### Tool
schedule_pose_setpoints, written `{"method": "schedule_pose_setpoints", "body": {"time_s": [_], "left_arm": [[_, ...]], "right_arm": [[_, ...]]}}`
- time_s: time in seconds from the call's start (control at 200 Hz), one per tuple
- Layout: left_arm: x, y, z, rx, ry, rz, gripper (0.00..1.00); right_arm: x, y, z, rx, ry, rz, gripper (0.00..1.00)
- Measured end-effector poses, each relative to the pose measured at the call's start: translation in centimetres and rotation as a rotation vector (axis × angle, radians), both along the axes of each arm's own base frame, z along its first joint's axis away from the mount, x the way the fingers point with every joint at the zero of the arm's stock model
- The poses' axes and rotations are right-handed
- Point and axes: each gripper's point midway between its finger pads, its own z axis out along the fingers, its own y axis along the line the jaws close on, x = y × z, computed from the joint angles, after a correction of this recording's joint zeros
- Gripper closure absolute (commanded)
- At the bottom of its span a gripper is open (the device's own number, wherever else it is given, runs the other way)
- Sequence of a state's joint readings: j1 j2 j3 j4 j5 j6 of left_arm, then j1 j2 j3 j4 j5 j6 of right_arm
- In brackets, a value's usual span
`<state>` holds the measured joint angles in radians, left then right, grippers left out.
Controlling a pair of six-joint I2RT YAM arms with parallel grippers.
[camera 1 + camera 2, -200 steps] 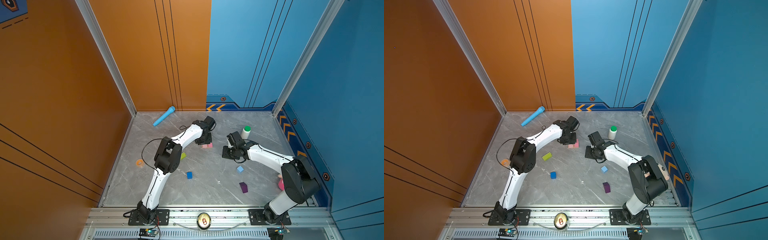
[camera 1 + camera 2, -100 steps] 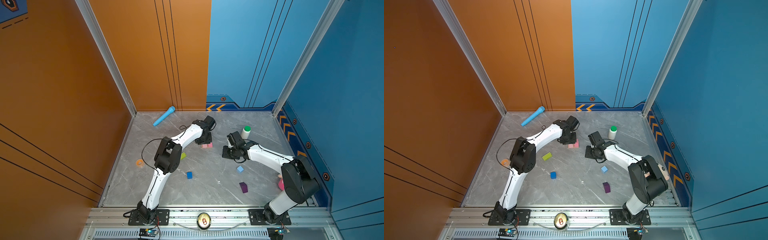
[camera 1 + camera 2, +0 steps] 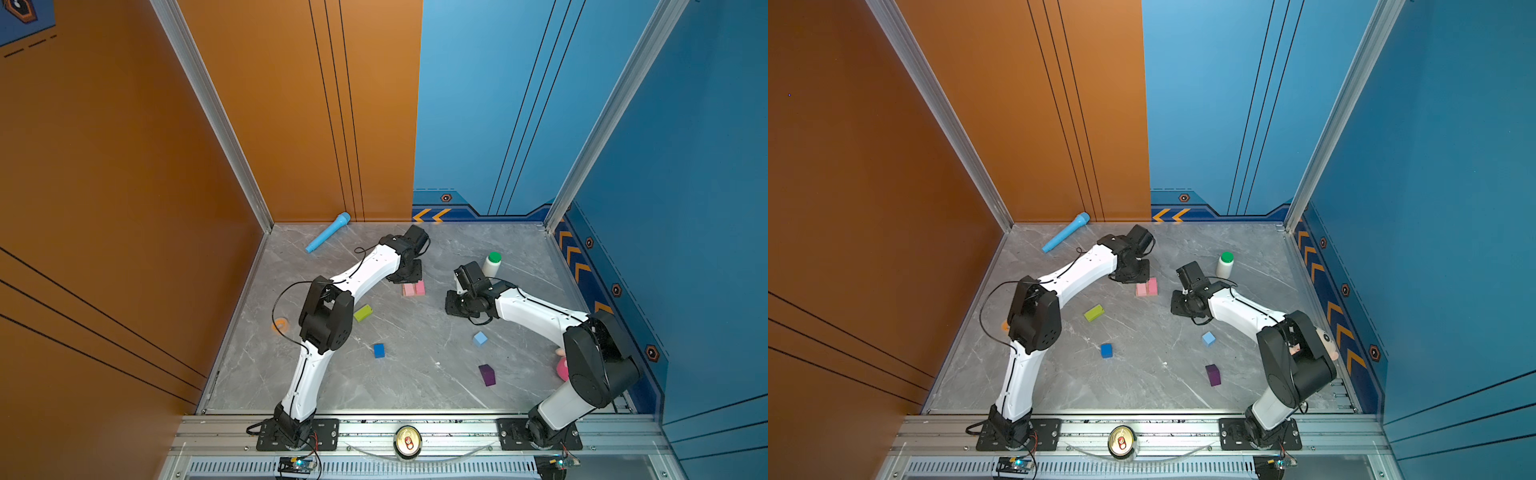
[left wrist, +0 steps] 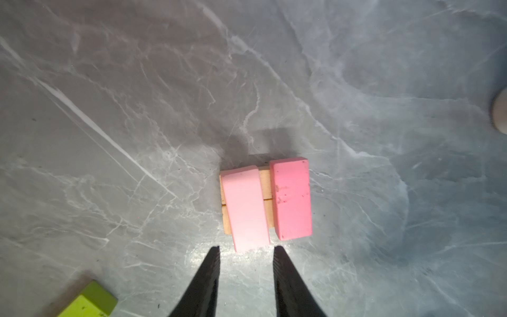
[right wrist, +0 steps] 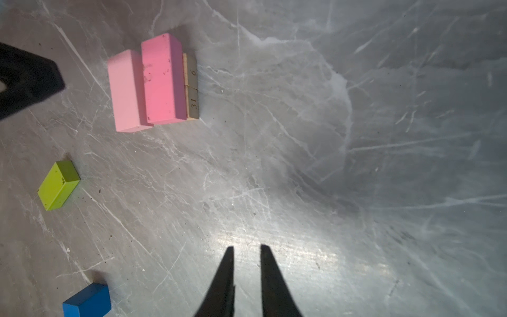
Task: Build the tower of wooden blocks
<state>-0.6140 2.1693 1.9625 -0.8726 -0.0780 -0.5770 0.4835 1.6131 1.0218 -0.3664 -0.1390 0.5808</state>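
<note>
The tower is two pink bars [image 4: 245, 208] [image 4: 292, 199] lying across two tan bars [image 4: 265, 184], seen in both top views [image 3: 413, 288] [image 3: 1147, 286]. My left gripper [image 4: 246, 248] stands open and empty, its tips just short of the paler pink bar's end. My right gripper [image 5: 247, 247] hovers over bare floor to the right of the tower, slightly open and holding nothing. Loose on the floor lie the lime-green bar [image 3: 363, 313], the dark-blue cube [image 3: 378, 350], the light-blue cube [image 3: 480, 338] and the dark-purple block [image 3: 487, 375].
A white bottle with a green cap [image 3: 491, 264] stands behind the right gripper. A light-blue toy microphone [image 3: 327, 232] lies by the back wall. An orange ring [image 3: 280, 325] sits at the left edge, and a pink toy [image 3: 562, 368] behind the right arm's elbow.
The left arm has risen a little. The right gripper's jaws have parted from shut, and the left gripper's jaws have narrowed a little.
</note>
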Motion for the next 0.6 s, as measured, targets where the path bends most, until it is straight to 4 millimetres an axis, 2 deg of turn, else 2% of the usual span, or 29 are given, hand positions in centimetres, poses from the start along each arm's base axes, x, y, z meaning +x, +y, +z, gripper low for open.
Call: {"method": "schedule_pose_setpoints", "body": {"time_s": [0.11,0.275,0.36,0.601], "left_arm": [[-0.4,0.4,1.9,-0.024,-0.031,-0.037,0.69],[-1.8,1.0,2.2,-0.118,-0.022,-0.075,0.68],[-2.0,1.1,1.8,-0.173,-0.022,-0.088,0.67],[-1.3,1.0,0.1,-0.279,-0.048,-0.104,0.66]], "right_arm": [[1.4,0.6,1.9,0.04,-0.04,0.007,0.56],[4.1,1.8,3.9,0.115,-0.086,0.015,0.53],[5.1,2.6,3.6,0.143,-0.082,0.028,0.53],[6.7,4.1,1.3,0.189,-0.025,0.061,0.51]]}}
